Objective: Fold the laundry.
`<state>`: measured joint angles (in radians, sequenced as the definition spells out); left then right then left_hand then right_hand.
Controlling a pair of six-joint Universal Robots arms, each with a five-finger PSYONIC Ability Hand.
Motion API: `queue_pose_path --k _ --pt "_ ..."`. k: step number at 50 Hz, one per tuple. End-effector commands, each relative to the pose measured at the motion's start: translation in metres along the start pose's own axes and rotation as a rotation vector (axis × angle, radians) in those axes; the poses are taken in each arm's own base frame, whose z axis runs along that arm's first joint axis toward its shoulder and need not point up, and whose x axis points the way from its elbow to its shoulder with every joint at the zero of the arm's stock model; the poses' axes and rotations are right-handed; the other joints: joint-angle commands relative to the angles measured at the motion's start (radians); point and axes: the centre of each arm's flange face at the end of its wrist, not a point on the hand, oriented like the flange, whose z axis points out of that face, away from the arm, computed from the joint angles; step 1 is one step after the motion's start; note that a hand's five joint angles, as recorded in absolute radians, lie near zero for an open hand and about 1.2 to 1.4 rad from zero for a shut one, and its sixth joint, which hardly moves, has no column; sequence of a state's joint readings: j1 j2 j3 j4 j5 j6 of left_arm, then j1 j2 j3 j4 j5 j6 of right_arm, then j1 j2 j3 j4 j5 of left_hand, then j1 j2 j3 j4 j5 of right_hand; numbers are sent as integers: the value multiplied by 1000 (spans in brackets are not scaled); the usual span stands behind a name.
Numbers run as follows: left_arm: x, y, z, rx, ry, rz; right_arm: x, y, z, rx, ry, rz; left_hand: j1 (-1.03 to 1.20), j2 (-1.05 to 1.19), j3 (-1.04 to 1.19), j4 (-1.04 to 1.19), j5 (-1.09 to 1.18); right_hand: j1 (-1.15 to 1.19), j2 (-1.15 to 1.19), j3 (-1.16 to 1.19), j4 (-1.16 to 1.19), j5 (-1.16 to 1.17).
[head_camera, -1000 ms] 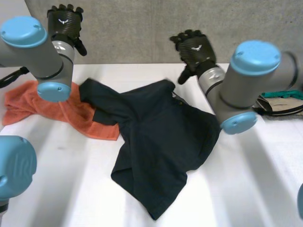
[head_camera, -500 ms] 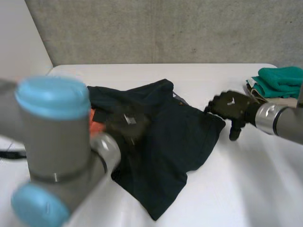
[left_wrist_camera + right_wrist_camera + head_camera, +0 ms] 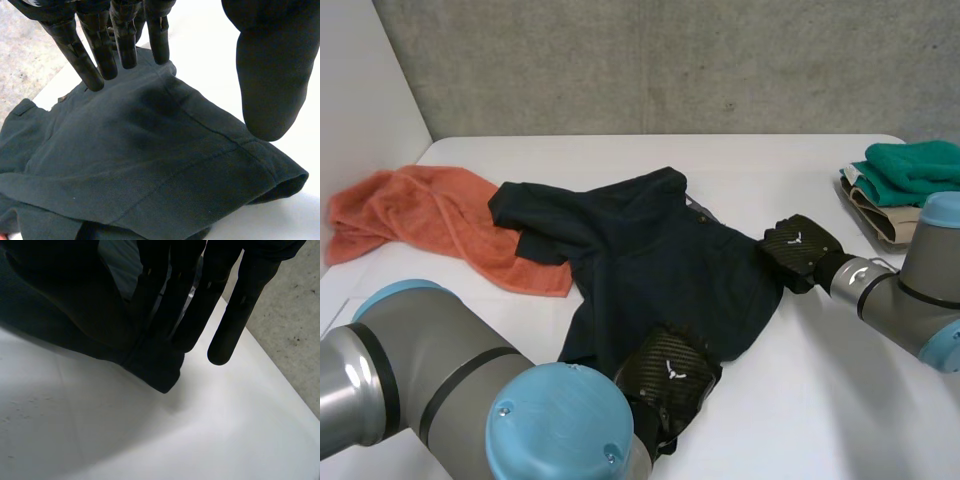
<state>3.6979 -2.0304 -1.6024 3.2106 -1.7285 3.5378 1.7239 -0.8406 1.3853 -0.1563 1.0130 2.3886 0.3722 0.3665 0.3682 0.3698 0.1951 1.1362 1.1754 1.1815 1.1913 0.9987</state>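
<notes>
A dark navy shirt (image 3: 650, 270) lies crumpled in the middle of the white table (image 3: 820, 400). My left hand (image 3: 665, 385) hovers at its near hem. In the left wrist view this hand (image 3: 125, 35) is open, with straight fingers and the thumb spread apart over the shirt (image 3: 150, 165). My right hand (image 3: 798, 250) is at the shirt's right edge. In the right wrist view its fingers (image 3: 235, 300) press a corner of the shirt (image 3: 157, 375) against the thumb.
An orange towel (image 3: 420, 220) lies at the table's left, partly under the shirt's sleeve. A stack of folded green and beige cloth (image 3: 905, 180) sits at the right edge. A grey wall runs behind the table.
Both arms swung down from the back of the table. The left hand came to the shirt's near hem. The right hand came to its right edge and closed there.
</notes>
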Motion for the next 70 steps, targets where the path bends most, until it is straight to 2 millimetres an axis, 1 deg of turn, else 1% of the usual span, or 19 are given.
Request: queue_pose_path --k 1,9,13,17,18,19,21,22,28,32,38,47,50,51,58,61,63,65,70 --pt "3 9 8 -20 16 66 -5 0 0 -25 15 20 88 94 92 90 90 260 221 215 205 223" --pt "5 21 18 -65 7 130 -9 -3 0 -42 23 44 106 111 110 108 108 260 221 215 205 223" --pt "3 23 20 -73 0 138 -12 -4 -1 -44 18 44 193 199 197 196 196 260 221 215 205 223" --pt "0 23 23 -64 -15 138 -13 -7 -2 -47 12 47 680 685 684 682 682 260 221 215 205 223" --pt "-3 22 24 -57 -26 135 -12 -9 -4 -49 14 48 1004 1009 1008 1006 1006 260 221 215 205 223" --pt "-5 21 25 -52 -33 132 -12 -10 -5 -54 13 51 1024 1030 1028 1026 1026 152 113 107 97 115" --pt "-10 20 26 -48 -50 126 -11 -13 -8 -63 18 62 1024 1030 1028 1026 1027 -208 -248 -254 -263 -245" --pt "-16 16 24 -44 -71 116 -7 -17 -12 -68 25 73 1024 1030 1028 1026 1027 -448 -488 -494 -504 -485" --pt "-43 -1 15 1 -149 74 1 -32 -23 -71 21 129 1024 1030 1028 1026 1027 -738 -777 -783 -793 -775" --pt "-60 -1 16 -5 -167 57 0 -34 -22 -69 -18 143 1024 1030 1028 1026 1027 -744 -784 -790 -800 -781" --pt "-75 -1 14 -22 -144 31 -11 -28 -18 -68 -90 81 1024 1030 1028 1026 1027 -718 -757 -763 -773 -755" --pt "-74 -5 8 -17 -108 17 -18 -29 -7 -11 -50 -7 1024 1030 1028 1026 1027 -431 -470 -476 -486 -468" --pt "-74 -4 8 -26 -107 18 -9 -35 -9 14 10 -13 1024 1030 1028 1026 1027 -284 -323 -329 -339 -321" --pt "-74 -3 7 -33 -105 20 -2 -43 -13 30 43 -15 1024 1030 1028 1026 1027 -269 -308 -314 -324 -306" --pt "-78 -2 7 -44 -106 12 21 -75 -40 71 91 -4 1024 1030 1028 1026 1027 -289 -328 -335 -344 -326" --pt "-80 -4 7 -39 -110 8 24 -81 -47 70 64 6 1024 1030 1028 1026 1027 -433 -472 -478 -488 -470" --pt "-81 -7 6 -29 -116 6 20 -80 -45 68 20 11 1024 1030 1028 1026 1027 -585 -624 -630 -640 -622" --pt "-81 -8 6 -26 -119 3 14 -76 -41 57 -11 6 1024 1030 1028 1026 1027 -636 -675 -681 -691 -673" --pt "-85 -14 4 -10 -131 -10 -2 -60 -26 19 -62 -70 1024 1030 1028 1026 1027 -639 -678 -684 -694 -676"
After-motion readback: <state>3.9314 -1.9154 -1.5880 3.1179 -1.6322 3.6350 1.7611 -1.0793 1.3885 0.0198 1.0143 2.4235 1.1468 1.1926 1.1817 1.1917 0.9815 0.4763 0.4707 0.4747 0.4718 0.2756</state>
